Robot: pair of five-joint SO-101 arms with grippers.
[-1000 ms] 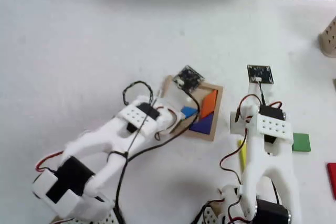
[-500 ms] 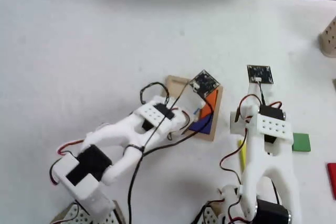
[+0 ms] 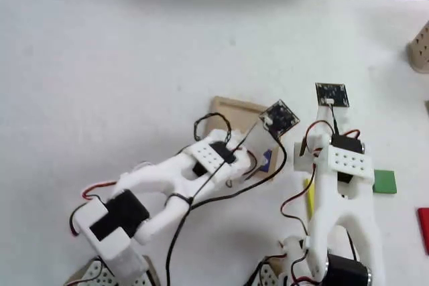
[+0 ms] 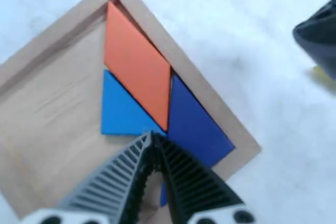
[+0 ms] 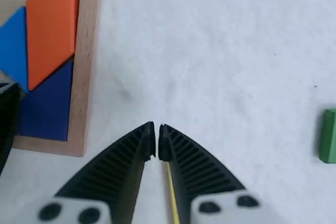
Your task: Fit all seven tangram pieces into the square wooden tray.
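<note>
The left arm [image 3: 201,162] has swung across the square wooden tray [image 3: 226,108] over the last second, from its left side to its right as seen from above, and now covers most of it. The right arm [image 3: 340,165] has not moved.

In the left wrist view the left gripper [image 4: 155,140] is clenched with nothing between its jaws. Its tip sits where the light blue triangle piece [image 4: 122,113] meets the dark blue triangle piece [image 4: 197,124]. I cannot tell whether it presses on them or hangs just above. These two and the orange parallelogram piece [image 4: 135,61] lie edge to edge along one side of the tray, with the dark blue one in a corner. The sweep reads as a nudge to pack the pieces against the rim, and they look seated. The rest of the tray floor is bare wood.

The right gripper [image 5: 156,132] is also clamped shut and empty, over the white desk [image 3: 100,65] just beside the tray, with the thin yellow piece [image 3: 310,195] on the desk under it. The green flat piece [image 3: 385,181] and the red piece [image 3: 423,229] lie farther out on that side.

Three of the seven pieces are in, so I judge the task under halfway. The yellow piece looks the nearest candidate to go in next.
</note>
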